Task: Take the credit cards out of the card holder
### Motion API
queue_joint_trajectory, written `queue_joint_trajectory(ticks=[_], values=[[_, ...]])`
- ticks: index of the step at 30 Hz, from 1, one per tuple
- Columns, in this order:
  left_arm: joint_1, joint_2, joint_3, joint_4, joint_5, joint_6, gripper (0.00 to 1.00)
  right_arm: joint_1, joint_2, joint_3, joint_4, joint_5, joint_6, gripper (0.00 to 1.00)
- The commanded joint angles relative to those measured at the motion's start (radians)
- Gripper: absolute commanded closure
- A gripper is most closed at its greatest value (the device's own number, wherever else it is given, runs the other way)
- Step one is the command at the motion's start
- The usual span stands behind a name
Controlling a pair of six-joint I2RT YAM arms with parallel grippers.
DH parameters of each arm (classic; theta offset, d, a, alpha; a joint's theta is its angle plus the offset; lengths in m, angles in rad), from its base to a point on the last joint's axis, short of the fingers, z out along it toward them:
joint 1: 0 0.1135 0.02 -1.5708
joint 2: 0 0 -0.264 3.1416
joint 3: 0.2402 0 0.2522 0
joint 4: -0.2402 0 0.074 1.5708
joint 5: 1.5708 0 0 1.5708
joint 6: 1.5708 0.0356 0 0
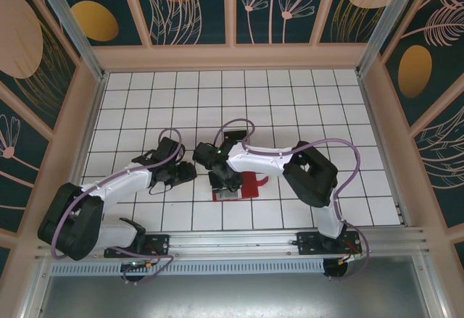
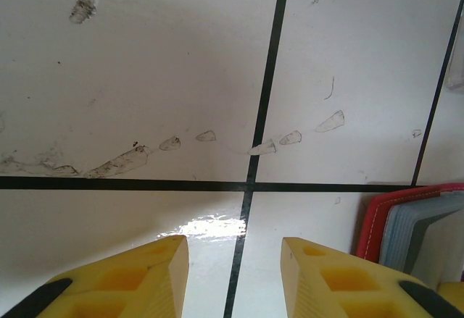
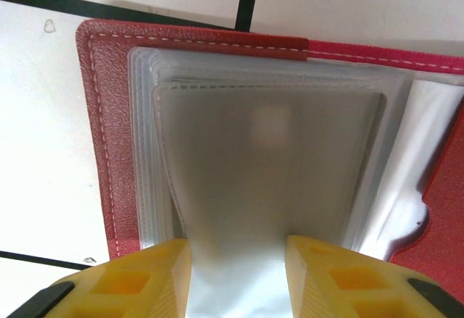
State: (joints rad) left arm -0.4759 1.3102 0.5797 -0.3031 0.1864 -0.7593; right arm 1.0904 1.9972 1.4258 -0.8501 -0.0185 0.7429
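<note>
we see the card holder (image 1: pixel 250 186) lying open and flat on the white tiled counter (image 1: pixel 290 93), toward the near side and about midway between left and right. its cover is grained red leather with a line of pale stitching along rounded corners (image 3: pixel 98 115), and inside it carries a stack of frosted grey-clear plastic sleeves (image 3: pixel 145 151), soft-edged and stepped one under another. the right hand (image 1: pixel 226 182) sits directly over the holder; from its wrist, the blocky yellow fingers (image 3: pixel 145 282) stand on either side of the top sleeve (image 3: pixel 268 159), which narrows and rises into the gap between them and touches both, and the right hand (image 3: pixel 238 249) is still partly open, closing on that sleeve. a small pale square shows dimly through the plastic, and we cannot tell whether it is a card. the left hand (image 1: pixel 183 173) hovers just left of the holder, above bare counter (image 2: pixel 145 79) that is glossy, scuffed with grey smudges and crossed by thin black grid lines. the left hand (image 2: pixel 233 249) is partly open, a moderate gap between its yellow wedge-shaped fingers, holding nothing. at the right edge of that view the holder's red rim (image 2: pixel 373 216) and layered sleeves (image 2: pixel 413 224) lie just beside the right finger.
</note>
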Motion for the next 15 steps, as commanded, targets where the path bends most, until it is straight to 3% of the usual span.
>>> queue_joint_trajectory(ticks=[1, 8, 15], values=[[0.008, -0.019, -0.001, -0.015, 0.014, 0.017, 0.61, 0.008, 0.054, -0.008, -0.061, 0.052, 0.023, 0.65], [0.008, -0.014, 0.028, -0.045, 0.039, 0.046, 0.64, 0.007, 0.021, -0.005, -0.056, 0.064, 0.028, 0.78], [-0.053, 0.001, 0.066, -0.028, 0.064, 0.013, 0.66, -0.02, -0.066, -0.057, 0.02, 0.038, 0.031, 0.81]])
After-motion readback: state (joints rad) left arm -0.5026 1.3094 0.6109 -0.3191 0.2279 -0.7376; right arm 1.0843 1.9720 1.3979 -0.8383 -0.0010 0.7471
